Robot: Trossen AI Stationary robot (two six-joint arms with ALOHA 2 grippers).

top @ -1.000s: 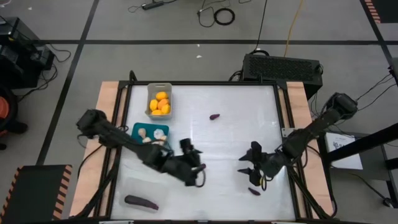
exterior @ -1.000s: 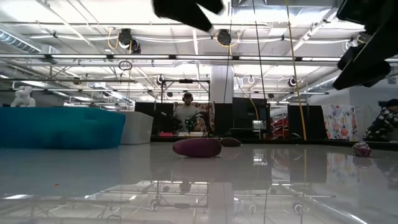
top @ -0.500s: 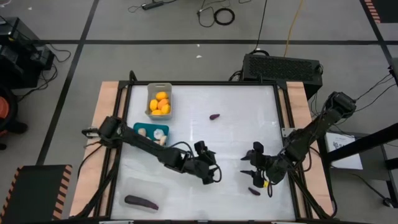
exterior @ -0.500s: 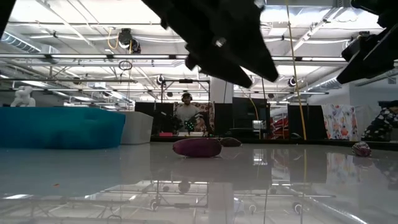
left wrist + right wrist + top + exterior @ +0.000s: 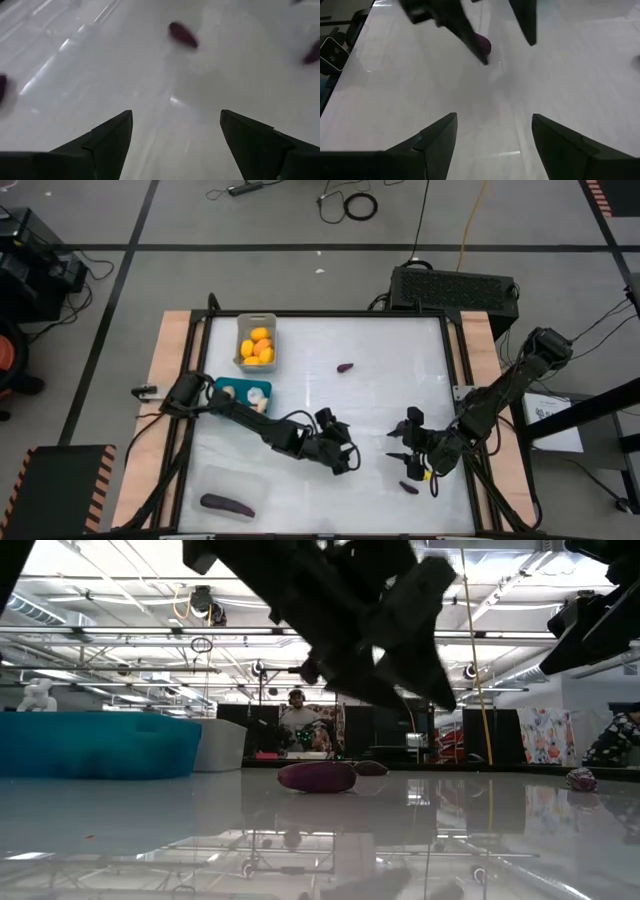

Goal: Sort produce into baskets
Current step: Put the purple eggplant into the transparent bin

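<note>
On the white bench (image 5: 330,410), the grey basket (image 5: 256,343) holds orange fruits (image 5: 258,348). Just below it sits the teal basket (image 5: 241,393) with pale bulbs. The left gripper (image 5: 343,458) hovers right of the teal basket, the right gripper (image 5: 399,446) farther right, fingers spread, beside a small eggplant (image 5: 409,487).

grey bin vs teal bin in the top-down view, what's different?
The grey bin holds yellow-orange fruits; the teal bin holds pale bulbs. The grey bin sits clear of both arms; the left arm partly covers the teal bin. Both stand on the table's left side.
</note>
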